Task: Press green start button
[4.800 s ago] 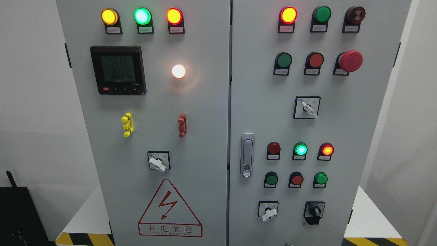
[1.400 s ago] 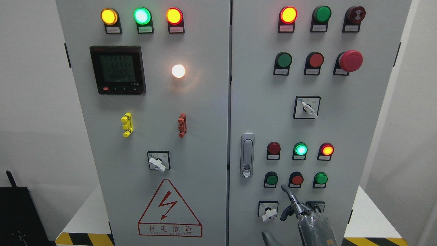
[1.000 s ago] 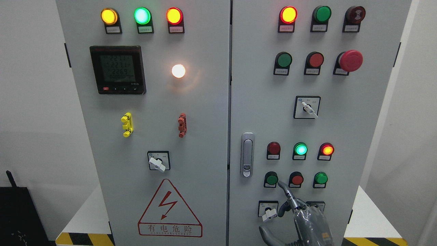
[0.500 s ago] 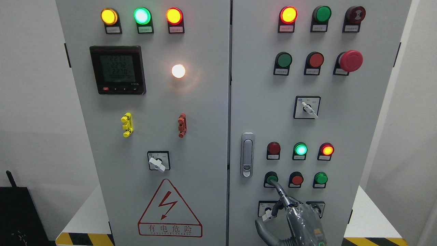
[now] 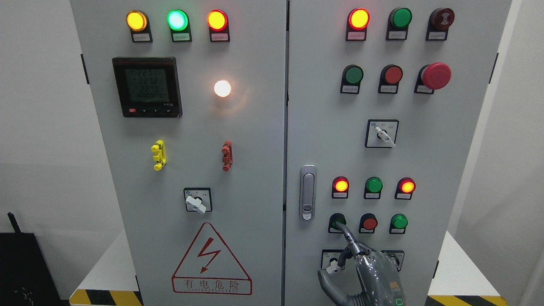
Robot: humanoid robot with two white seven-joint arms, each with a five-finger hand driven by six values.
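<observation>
The green start button (image 5: 338, 220) sits at the left of the lower button row on the right cabinet door (image 5: 425, 170). My right hand (image 5: 366, 267), grey and glossy, comes up from the bottom edge. Its index fingertip (image 5: 342, 228) rests on the button's lower right part and partly covers it. The other fingers are curled in, the thumb sticks out to the left, and the hand holds nothing. Above the row, the left red lamp (image 5: 341, 185) and the right red lamp (image 5: 407, 186) glow; the green lamp (image 5: 373, 185) between them is dark. The left arm is out of view.
A red button (image 5: 369, 223) and a second green button (image 5: 399, 221) lie right of the pressed one. Two rotary switches (image 5: 333, 259) are partly hidden by my hand. A door handle (image 5: 307, 192) stands to the left. More lamps, buttons and a red emergency stop (image 5: 435, 75) are higher up.
My right hand rose from below and its index finger moved up-left onto the green button. The middle green lamp went dark and the left red lamp lit.
</observation>
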